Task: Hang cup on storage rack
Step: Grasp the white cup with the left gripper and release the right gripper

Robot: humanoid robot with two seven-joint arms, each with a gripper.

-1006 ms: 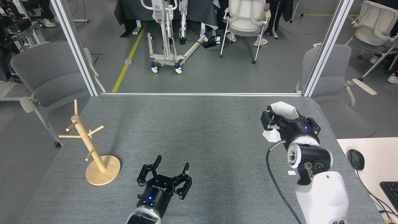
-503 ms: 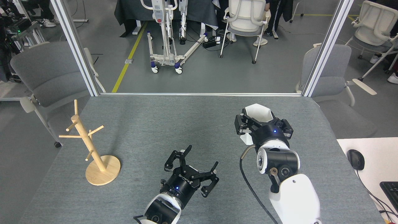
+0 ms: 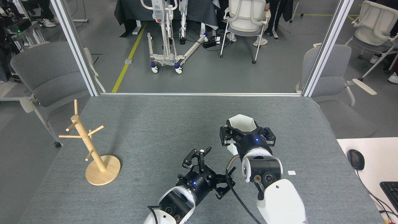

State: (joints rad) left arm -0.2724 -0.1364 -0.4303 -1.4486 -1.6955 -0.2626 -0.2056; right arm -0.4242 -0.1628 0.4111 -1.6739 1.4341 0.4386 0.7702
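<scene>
1. The cup (image 3: 242, 124) is off the table – the right gripper (image 3: 247, 137) is clamped on it, mouth up, near the table middle.
2. The left gripper (image 3: 209, 169) has its fingers apart and holds nothing, just beside the right one.
3. The storage rack (image 3: 90, 146) stands well apart at the left, all pegs bare – I judge that carrying and hanging remain.
</scene>
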